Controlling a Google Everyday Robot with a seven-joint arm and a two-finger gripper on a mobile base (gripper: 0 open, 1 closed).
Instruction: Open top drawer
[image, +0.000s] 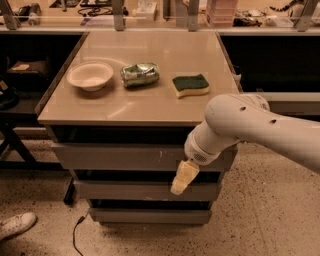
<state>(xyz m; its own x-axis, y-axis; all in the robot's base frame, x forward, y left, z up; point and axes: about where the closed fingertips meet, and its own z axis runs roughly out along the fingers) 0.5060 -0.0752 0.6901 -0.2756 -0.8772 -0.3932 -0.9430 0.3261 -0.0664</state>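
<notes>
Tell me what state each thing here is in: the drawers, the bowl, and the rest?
Wide grey top drawer, looks shut.
Narrower grey middle drawer, shut.
Grey bottom drawer, shut.
Pale round bowl, upright, empty.
Green metal can, crushed, on its side.
Green-and-yellow sponge, flat, green side up.
Pale yellow gripper, hanging before the drawer fronts.
</notes>
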